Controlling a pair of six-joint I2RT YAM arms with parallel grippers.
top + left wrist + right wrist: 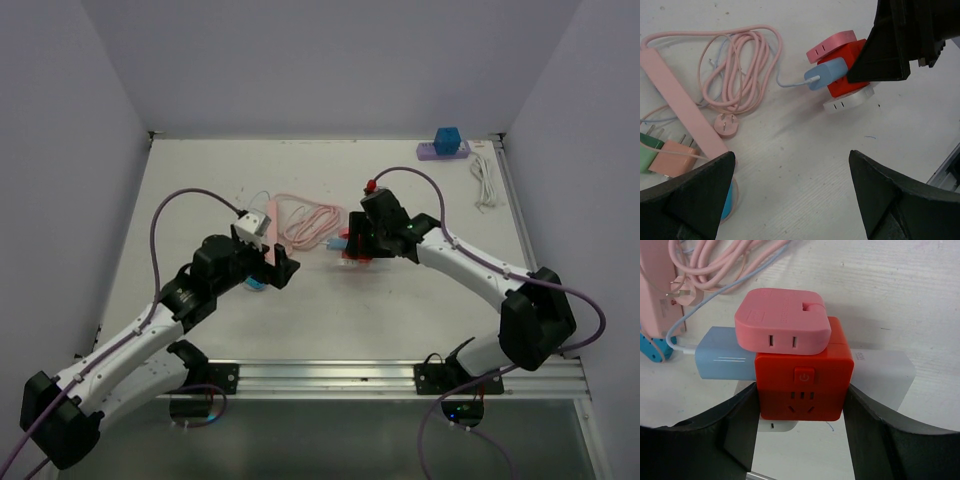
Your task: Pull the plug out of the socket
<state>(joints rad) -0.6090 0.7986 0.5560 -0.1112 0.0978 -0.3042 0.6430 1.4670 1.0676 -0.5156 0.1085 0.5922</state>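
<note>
A red cube socket (802, 375) is held up above the table with a pink adapter (782, 322) on top, a white adapter (880, 375) at its back and a light blue plug (725, 360) in its left side. My right gripper (801, 405) is shut on the red socket, one finger on each side. In the top view the right gripper (362, 240) covers the socket (355, 250). My left gripper (792, 175) is open and empty above bare table, short of the blue plug (826, 73) and the socket (847, 82). In the top view the left gripper (283, 268) is to the socket's left.
A pink power strip (675, 95) with green (650, 155) and orange (672, 159) plugs lies left, beside a coiled pink cable (735, 70). A blue round object (729, 200) lies under the left finger. A purple strip (443, 150) and white cable (484, 180) lie back right.
</note>
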